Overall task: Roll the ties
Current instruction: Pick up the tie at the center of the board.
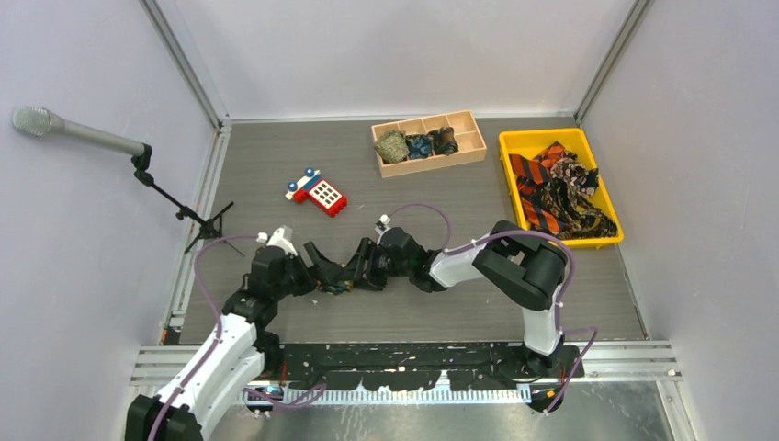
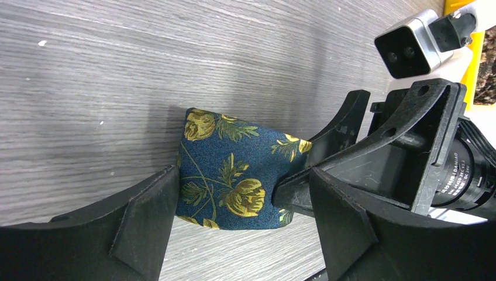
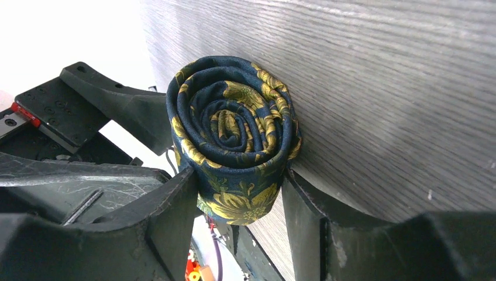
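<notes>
A wooden tray (image 1: 467,140) holds three rolled ties (image 1: 419,145) side by side; the yellow bin (image 1: 537,141) beside it holds loose ties (image 1: 558,191). Well apart from both, on open table (image 1: 459,303), the right gripper (image 3: 238,181) pinches the navy flowered coil (image 3: 234,134) — the left gripper (image 2: 243,175) straddles it, jaws wide.

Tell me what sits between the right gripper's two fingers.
A rolled navy tie with gold flowers, touching both fingers of the right gripper; the right wrist view shows it.
</notes>
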Action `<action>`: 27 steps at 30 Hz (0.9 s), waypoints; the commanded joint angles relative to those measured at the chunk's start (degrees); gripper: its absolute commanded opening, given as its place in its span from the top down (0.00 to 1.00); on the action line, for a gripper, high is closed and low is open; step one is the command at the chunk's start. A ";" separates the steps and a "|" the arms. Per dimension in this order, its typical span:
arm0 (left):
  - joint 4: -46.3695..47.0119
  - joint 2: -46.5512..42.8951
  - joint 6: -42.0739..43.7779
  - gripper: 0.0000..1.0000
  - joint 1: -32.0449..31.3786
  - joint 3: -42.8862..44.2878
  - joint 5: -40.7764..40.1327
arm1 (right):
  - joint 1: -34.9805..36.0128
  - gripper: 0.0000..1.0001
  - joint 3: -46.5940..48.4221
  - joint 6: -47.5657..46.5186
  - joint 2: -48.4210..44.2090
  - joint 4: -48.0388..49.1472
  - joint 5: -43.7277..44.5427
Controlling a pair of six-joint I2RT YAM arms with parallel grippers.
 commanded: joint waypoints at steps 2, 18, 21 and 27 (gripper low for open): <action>8.27 3.07 -0.71 0.21 0.80 -2.18 5.01 | -0.66 0.45 0.84 -1.59 2.03 -1.31 1.02; -4.30 -6.93 -3.07 0.06 1.18 -2.08 2.13 | -3.10 0.61 0.14 -3.76 6.10 2.95 -5.52; -5.99 -9.63 -3.06 0.06 1.18 -2.15 0.53 | -3.66 0.66 0.03 -4.02 6.30 3.29 -6.05; -5.62 -9.65 -3.09 0.06 1.26 -2.43 1.16 | -4.33 0.78 0.25 -4.93 4.81 2.37 -6.16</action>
